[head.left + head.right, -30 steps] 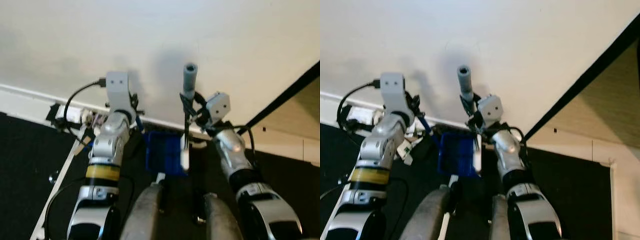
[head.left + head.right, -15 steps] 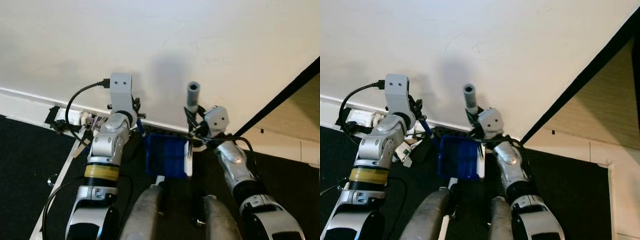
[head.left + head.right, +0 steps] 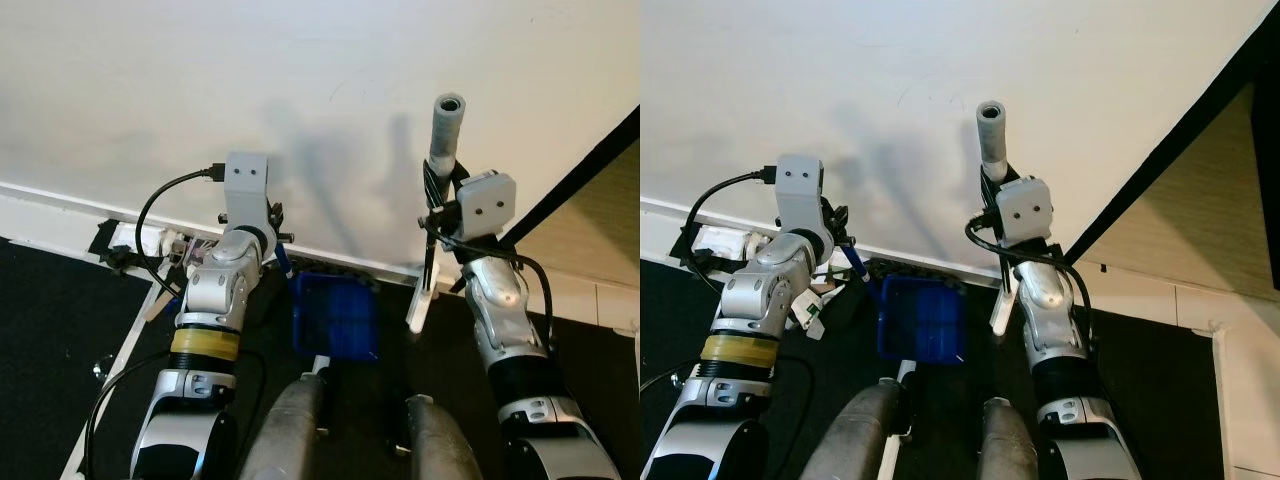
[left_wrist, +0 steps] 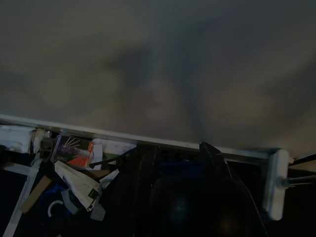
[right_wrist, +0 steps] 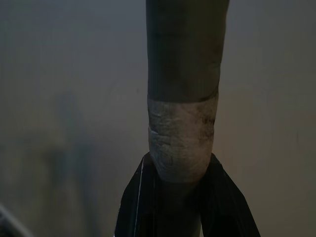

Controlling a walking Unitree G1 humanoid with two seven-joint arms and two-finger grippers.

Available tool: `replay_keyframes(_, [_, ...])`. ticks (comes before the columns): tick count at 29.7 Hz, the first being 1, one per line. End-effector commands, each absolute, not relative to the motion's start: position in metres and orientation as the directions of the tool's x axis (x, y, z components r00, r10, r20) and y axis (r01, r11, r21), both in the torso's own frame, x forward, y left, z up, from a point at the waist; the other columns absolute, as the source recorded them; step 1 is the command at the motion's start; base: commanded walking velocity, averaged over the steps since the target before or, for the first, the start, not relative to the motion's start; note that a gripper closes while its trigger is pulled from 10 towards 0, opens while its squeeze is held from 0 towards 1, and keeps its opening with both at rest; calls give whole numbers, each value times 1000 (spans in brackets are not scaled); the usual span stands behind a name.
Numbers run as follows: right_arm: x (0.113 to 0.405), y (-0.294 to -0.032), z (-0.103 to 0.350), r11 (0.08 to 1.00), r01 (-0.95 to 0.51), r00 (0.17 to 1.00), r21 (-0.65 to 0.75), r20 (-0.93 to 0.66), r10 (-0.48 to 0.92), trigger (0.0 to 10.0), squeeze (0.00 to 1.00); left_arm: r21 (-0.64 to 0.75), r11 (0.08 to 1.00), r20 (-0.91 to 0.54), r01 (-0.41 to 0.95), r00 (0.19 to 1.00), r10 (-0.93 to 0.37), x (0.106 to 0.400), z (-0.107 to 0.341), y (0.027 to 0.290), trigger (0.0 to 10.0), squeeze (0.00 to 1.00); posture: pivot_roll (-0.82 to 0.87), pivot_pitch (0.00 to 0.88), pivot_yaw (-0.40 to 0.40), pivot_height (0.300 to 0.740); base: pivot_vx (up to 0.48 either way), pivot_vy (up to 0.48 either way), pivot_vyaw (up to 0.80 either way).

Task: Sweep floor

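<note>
A blue dustpan [image 3: 335,318] rests on the black floor against the baseboard, right before my legs. My left gripper [image 3: 277,250] is shut on its blue handle; in the left wrist view its black fingers [image 4: 215,160] straddle the dark pan. My right gripper [image 3: 436,200] is shut on the broom's grey taped handle [image 3: 445,120], which stands nearly upright by the wall. The white broom head [image 3: 419,304] hangs just above the floor just right of the dustpan, apart from it. In the right wrist view the handle [image 5: 182,98] rises between the fingers [image 5: 136,197].
A pile of paper scraps and wrappers [image 4: 74,158] lies along the white baseboard [image 3: 60,200] to the left of the dustpan, with cables [image 3: 150,215]. A white strip [image 3: 115,360] crosses the floor. A dark door frame [image 3: 590,165] slants at the right.
My right arm has lifted and carried the broom to the right, so its head has left the dustpan's right edge. The left gripper and the dustpan have stayed put.
</note>
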State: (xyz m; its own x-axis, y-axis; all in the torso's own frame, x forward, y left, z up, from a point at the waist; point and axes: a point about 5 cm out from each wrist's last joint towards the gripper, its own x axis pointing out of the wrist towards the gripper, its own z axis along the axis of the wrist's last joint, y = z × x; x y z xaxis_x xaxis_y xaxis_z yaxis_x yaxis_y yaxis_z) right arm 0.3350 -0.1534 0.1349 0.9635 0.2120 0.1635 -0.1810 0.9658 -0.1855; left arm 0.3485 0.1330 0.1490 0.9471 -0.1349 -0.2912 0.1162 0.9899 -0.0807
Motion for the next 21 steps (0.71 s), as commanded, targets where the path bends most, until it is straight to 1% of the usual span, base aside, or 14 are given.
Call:
replay_keyframes(1, [332, -152, 137, 965, -197, 958, -173, 174, 226, 10000, 0, -127, 975, -331, 181, 919, -213, 346, 139, 122, 10000, 0, 83, 205, 54, 740, 0, 0, 0])
replay_keyframes(3, [329, -151, 138, 958, -225, 954, -177, 161, 254, 10000, 0, -126, 976, -332, 179, 919, -212, 346, 139, 124, 10000, 0, 84, 209, 54, 740, 0, 0, 0])
replay_keyframes(7, [327, -158, 139, 945, -219, 958, -244, 133, 256, 10000, 0, -124, 977, -338, 174, 918, -207, 346, 138, 124, 10000, 0, 81, 213, 51, 740, 0, 0, 0])
replay_keyframes(9, [326, -163, 138, 910, -264, 946, -318, 99, 309, 10000, 0, -144, 978, -330, 151, 924, -192, 348, 137, 121, 10000, 0, 78, 215, 50, 740, 0, 0, 0])
replay_keyframes(12, [324, -165, 137, 889, -289, 939, -355, 77, 336, 10000, 0, -151, 979, -325, 138, 928, -181, 350, 137, 120, 10000, 0, 73, 216, 48, 740, 0, 0, 0])
replay_keyframes(13, [322, -168, 137, 859, -328, 927, -393, 43, 374, 10000, 0, -159, 978, -307, 132, 935, -176, 355, 139, 116, 10000, 0, 70, 217, 46, 740, 0, 0, 0])
replay_keyframes(17, [321, -171, 138, 838, -350, 919, -420, 18, 393, 10000, 0, -144, 981, -294, 133, 940, -171, 359, 140, 111, 10000, 0, 65, 219, 47, 740, 0, 0, 0])
replay_keyframes(21, [317, -172, 129, 819, -417, 900, -395, -55, 432, 10000, 0, -61, 992, -262, 110, 957, -123, 364, 146, 106, 10000, 0, 65, 219, 47, 740, 0, 0, 0])
